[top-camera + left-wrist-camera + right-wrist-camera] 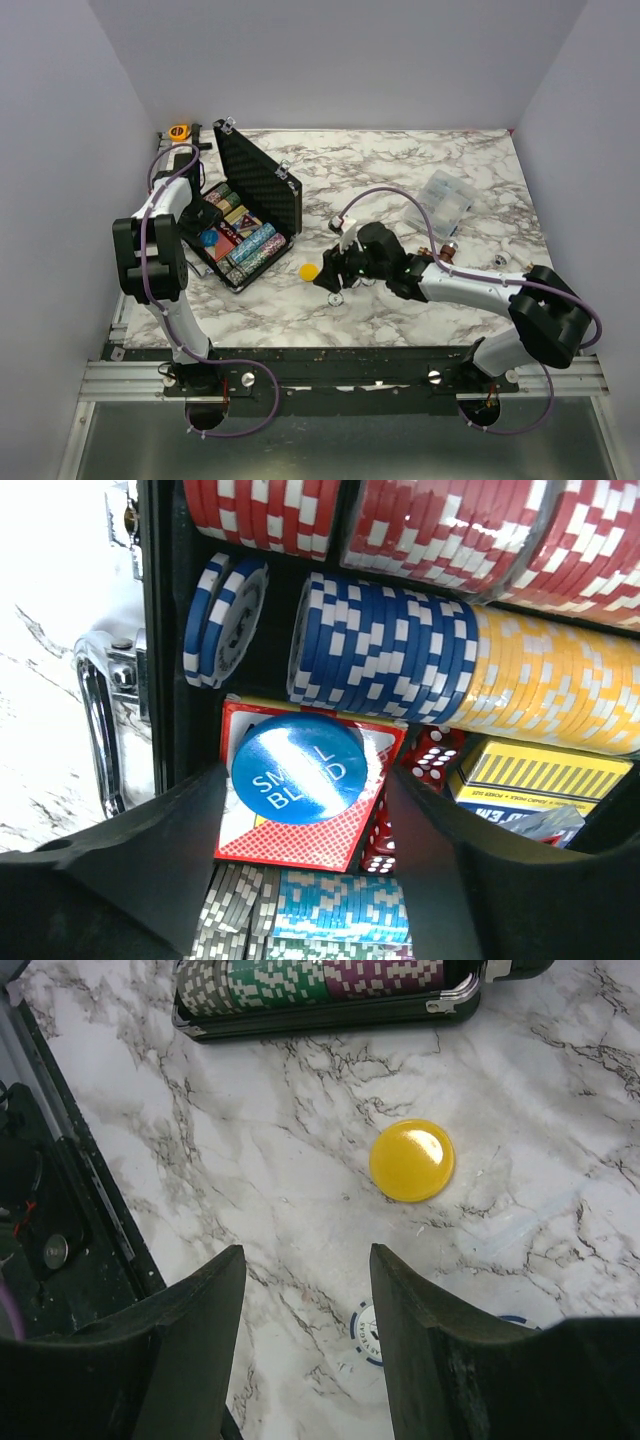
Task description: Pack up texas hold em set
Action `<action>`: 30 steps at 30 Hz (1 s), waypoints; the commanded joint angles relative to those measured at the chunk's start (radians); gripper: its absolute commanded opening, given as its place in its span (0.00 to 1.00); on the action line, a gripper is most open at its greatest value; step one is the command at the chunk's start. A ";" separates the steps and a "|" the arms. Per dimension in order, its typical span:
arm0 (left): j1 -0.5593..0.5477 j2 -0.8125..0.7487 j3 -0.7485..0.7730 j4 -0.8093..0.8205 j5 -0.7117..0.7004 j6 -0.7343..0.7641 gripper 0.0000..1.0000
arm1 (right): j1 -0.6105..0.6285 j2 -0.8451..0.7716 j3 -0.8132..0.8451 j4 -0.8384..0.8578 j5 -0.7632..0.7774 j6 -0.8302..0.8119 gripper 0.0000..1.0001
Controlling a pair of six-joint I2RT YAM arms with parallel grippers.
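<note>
Left wrist: my left gripper (305,780) flanks the round blue plastic disc (300,765) in the black hinged case (160,630), grip unclear; my half-open, empty right gripper (306,1255) should next take the round yellow plastic disc (412,1160).

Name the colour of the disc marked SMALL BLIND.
Blue disc, white lettering; shows best in left wrist view.

Blue-rimmed white disc (367,1332) — half hidden, print illegible

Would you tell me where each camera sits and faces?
Top external: above and behind the bases, looking down on the table and open case; both arms show.
Left wrist: on the left arm, looking into the case at a blue disc; its fingers show.
Right wrist: on the right arm, looking down at a yellow disc; its fingers show.
Shared: top external and right wrist both see the yellow disc.
</note>
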 commanded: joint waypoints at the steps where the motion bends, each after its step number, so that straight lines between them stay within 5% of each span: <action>1: 0.002 0.001 0.009 -0.003 0.023 0.003 0.70 | 0.008 0.008 0.051 -0.036 -0.023 0.008 0.56; 7: 0.002 -0.114 -0.021 0.007 0.051 0.008 0.93 | 0.007 -0.028 0.075 -0.139 0.085 0.132 0.57; 17: 0.000 -0.475 -0.110 0.097 0.163 0.022 0.94 | 0.007 -0.074 0.015 -0.417 0.306 0.402 0.64; 20: -0.009 -0.564 -0.139 0.170 0.282 0.065 0.92 | 0.008 -0.027 0.056 -0.471 0.395 0.418 0.65; 24: -0.032 -0.608 -0.161 0.296 0.529 0.170 0.91 | 0.016 0.127 0.202 -0.475 0.319 0.340 0.68; 30: -0.057 -0.626 -0.238 0.466 0.753 0.163 0.89 | 0.093 0.254 0.244 -0.347 0.435 0.256 0.84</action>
